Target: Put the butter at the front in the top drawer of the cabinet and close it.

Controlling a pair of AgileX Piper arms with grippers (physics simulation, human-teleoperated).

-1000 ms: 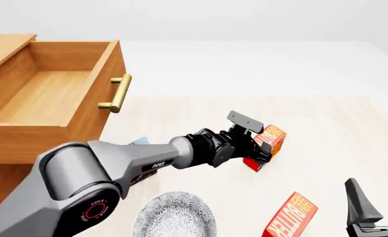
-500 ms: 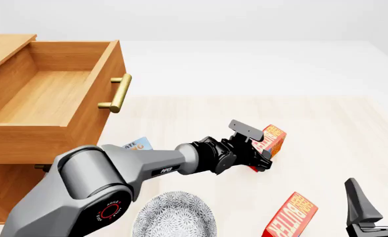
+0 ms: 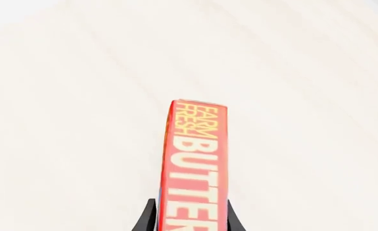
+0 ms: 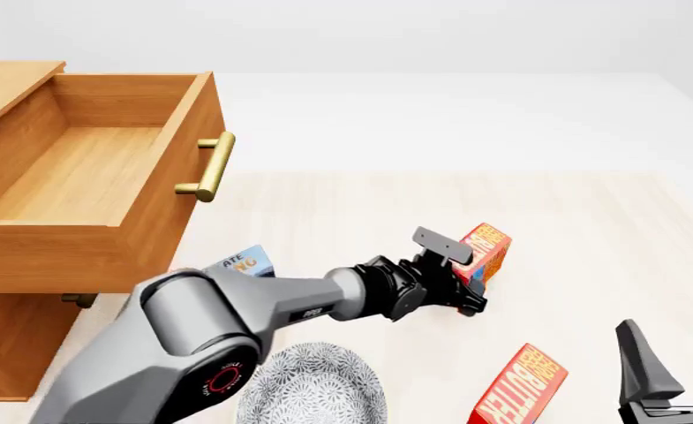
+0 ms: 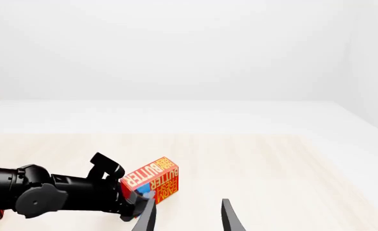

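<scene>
Butter [image 4: 485, 253] clamped edgewise between left claw [image 4: 470, 274] fingers, resting on table [image 4: 322, 212].

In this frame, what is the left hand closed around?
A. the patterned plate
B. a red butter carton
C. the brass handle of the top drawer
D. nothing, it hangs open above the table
B. The left hand grips a butter carton between its fingers, away from the open top drawer; the right hand is open.
</scene>
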